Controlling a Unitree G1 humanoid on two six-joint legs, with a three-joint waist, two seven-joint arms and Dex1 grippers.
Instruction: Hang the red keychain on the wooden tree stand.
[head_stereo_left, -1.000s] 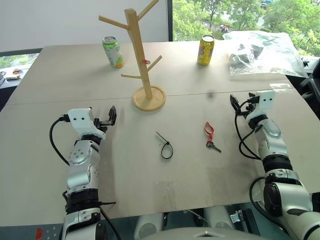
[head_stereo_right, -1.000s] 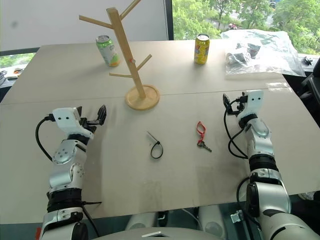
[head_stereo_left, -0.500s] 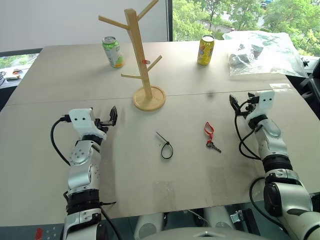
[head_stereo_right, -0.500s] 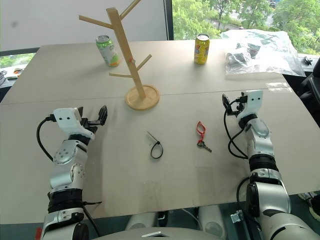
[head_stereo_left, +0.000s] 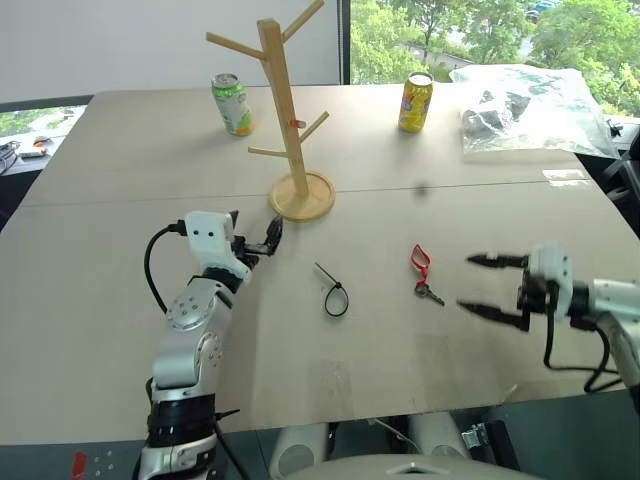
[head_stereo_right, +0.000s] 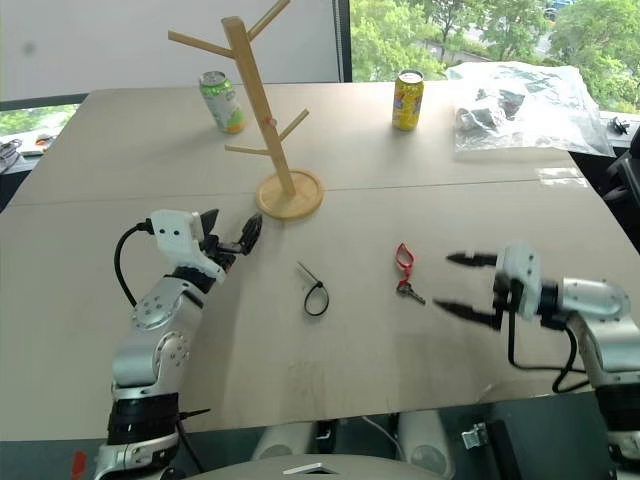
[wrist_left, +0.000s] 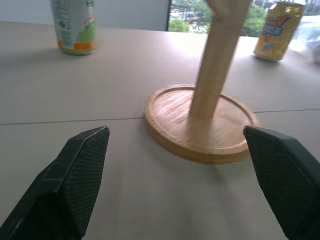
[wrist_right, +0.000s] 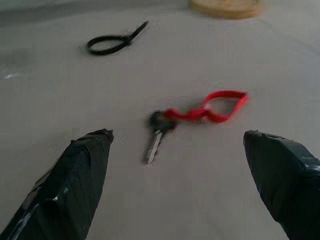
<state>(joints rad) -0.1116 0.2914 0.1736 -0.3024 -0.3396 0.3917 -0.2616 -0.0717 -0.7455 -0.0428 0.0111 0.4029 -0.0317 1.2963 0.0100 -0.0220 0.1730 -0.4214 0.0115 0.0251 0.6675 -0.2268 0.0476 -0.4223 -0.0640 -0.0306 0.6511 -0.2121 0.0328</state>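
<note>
The right gripper (head_stereo_left: 482, 283) has moved a lot since a second ago. Back then it was up near the far right of the table (head_stereo_left: 100, 250), pointing away. Now it is pulled back toward the robot and turned sideways, so it points at the keychain (head_stereo_left: 420, 268). The left gripper (head_stereo_left: 255, 237) has slid to the right and now sits just beside the round base of the stand (head_stereo_left: 290, 130). The keychain, the stand and the other things lie where they were.

Both grippers are wide open, and both are empty. The right one has its two fingers spread far apart, with the keychain lying on the table a little way in front of them. The left one touches nothing, and the stand's base shows between its fingers in the wrist view.

The keychain lies flat on the table, right of the middle, with its red loop toward the far side and its little key toward the robot.

There is one keychain, one stand, one black zip-tie (head_stereo_left: 331, 293), two cans and one clear plastic bag (head_stereo_left: 520, 105). The green can (head_stereo_left: 231, 103) is left of the stand and the yellow can (head_stereo_left: 415, 101) is right of it.
</note>
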